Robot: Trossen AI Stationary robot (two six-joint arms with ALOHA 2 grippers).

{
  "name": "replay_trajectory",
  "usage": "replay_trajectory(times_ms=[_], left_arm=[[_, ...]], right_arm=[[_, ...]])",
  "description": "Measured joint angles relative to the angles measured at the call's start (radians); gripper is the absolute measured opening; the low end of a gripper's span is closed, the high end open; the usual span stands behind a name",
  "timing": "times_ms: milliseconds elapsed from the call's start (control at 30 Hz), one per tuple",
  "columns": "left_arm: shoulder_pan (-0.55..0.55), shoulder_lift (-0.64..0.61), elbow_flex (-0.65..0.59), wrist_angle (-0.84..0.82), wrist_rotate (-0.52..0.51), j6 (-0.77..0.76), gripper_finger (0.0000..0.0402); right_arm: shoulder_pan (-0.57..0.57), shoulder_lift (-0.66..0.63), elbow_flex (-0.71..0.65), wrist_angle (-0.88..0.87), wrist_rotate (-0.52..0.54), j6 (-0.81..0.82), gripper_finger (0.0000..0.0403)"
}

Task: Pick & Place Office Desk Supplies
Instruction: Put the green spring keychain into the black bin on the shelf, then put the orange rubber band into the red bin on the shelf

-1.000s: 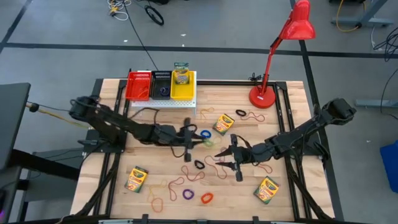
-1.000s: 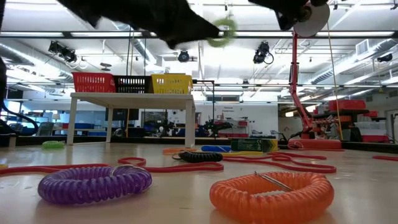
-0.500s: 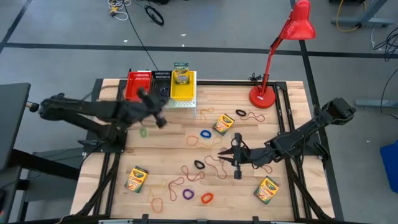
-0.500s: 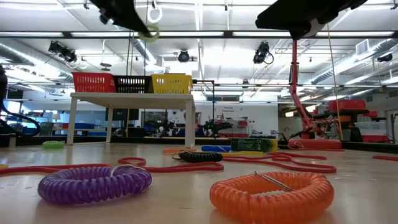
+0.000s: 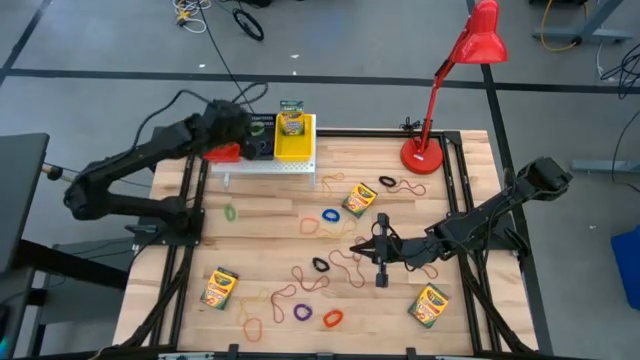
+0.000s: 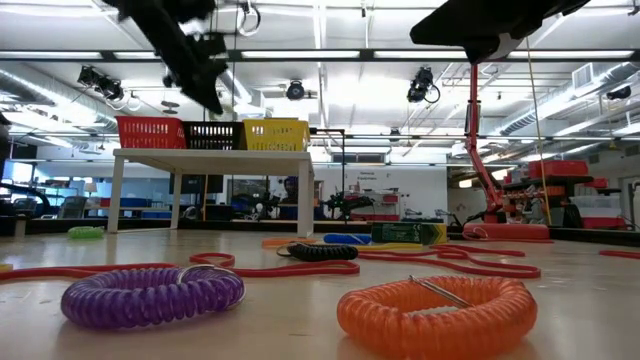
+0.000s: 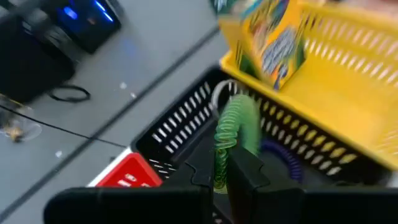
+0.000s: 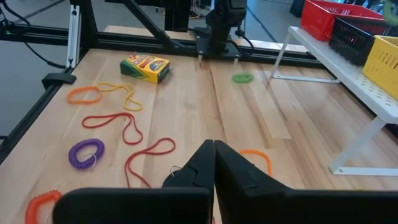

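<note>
Green coil loop (image 7: 235,127) was pinched in left gripper (image 7: 219,167), hanging over the black basket (image 7: 186,121) on the white stand. To do it well: centre over black bin, drop lower, then let go. Right gripper (image 8: 213,158) was pressed together, empty as far as visible, over mid table. Crayon box (image 7: 267,37) print too blurred to read.

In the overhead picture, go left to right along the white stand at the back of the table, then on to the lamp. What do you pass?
Red basket → black basket → yellow basket with a crayon box → red lamp base.
</note>
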Motion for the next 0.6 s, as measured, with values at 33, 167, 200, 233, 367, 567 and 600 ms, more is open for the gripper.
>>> replay_trajectory(times_ms=[33, 167, 200, 233, 367, 567, 600], left_arm=[[0.031, 0.018, 0.000, 0.008, 0.051, 0.012, 0.0027], [0.102, 0.087, 0.000, 0.043, 0.174, 0.037, 0.0054], [0.110, 0.100, 0.000, 0.048, 0.175, 0.040, 0.0064], [0.114, 0.109, 0.000, 0.053, 0.172, 0.046, 0.0076], [0.115, 0.104, 0.000, 0.054, 0.149, 0.063, 0.0121], [0.104, 0.031, 0.000, 0.050, 0.186, 0.065, 0.0165], [0.092, 0.011, 0.000, 0.045, 0.212, 0.065, 0.0166]], right_arm=[[0.000, 0.000, 0.000, 0.000, 0.000, 0.000, 0.0004], [0.000, 0.000, 0.000, 0.000, 0.000, 0.000, 0.0010], [0.000, 0.000, 0.000, 0.000, 0.000, 0.000, 0.0011], [0.000, 0.000, 0.000, 0.000, 0.000, 0.000, 0.0012], [0.000, 0.000, 0.000, -0.003, 0.000, 0.008, 0.0009], [-0.004, 0.000, 0.000, -0.005, 0.000, 0.008, 0.0009], [-0.006, 0.000, 0.000, -0.005, 0.000, 0.008, 0.0011]])
